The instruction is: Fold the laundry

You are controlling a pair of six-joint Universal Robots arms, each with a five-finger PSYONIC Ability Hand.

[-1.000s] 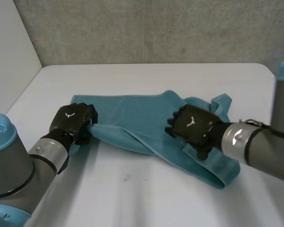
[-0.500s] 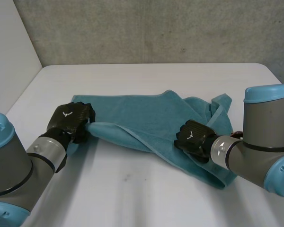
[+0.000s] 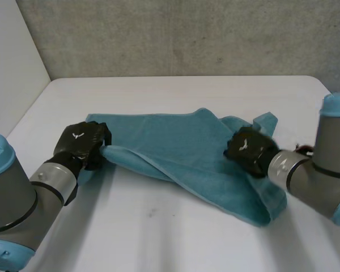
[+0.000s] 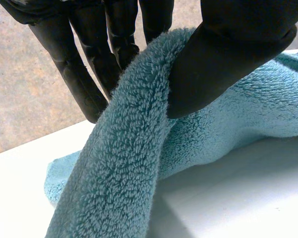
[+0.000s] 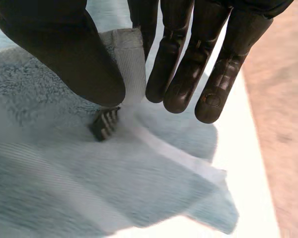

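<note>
Towel point(image 3: 175, 141), teal, lying partly folded across the middle of the white table point(image 3: 158, 226). The left hand point(image 3: 81, 144) pinches a raised fold at the towel's left edge between thumb and fingers. The right hand point(image 3: 246, 148) grips a hem near the right end the same way.

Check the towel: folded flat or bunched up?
Bunched: the towel lies rumpled, one edge pinched by the left hand, another by the right hand.
</note>
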